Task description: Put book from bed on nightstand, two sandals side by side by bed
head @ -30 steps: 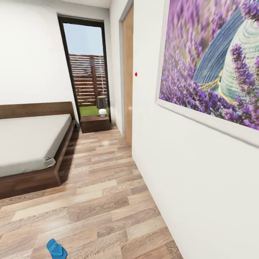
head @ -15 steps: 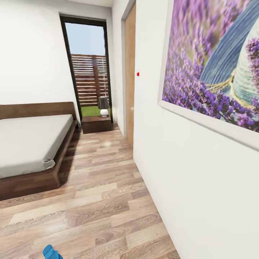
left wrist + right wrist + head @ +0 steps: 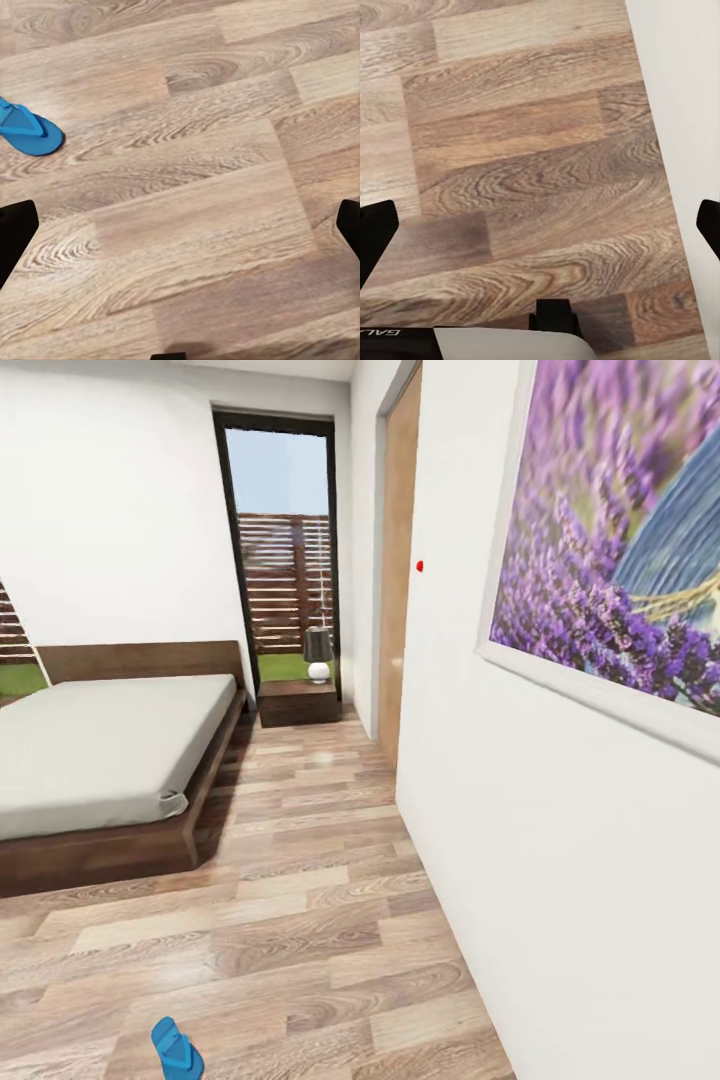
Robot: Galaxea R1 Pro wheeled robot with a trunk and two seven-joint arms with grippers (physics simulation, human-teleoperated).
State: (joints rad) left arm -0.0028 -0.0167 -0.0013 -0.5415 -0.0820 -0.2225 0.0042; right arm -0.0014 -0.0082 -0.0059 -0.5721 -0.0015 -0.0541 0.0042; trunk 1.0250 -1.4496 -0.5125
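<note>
gaping, empty left pincer over floor near sandal; right pincer likewise

Bright even daylight, soft shadows, sharp

The left gripper is pointing down at the floor, its two dark fingertips showing at opposite edges of the left wrist view, spread wide apart with nothing lying between them; the right gripper is likewise facing downward, its fingertips sitting at the far edges of the right wrist view, parted fully and gripping nothing; a dark piece of the wrist mount and a pale grey panel of the arm are showing at the near edge of that view
</note>
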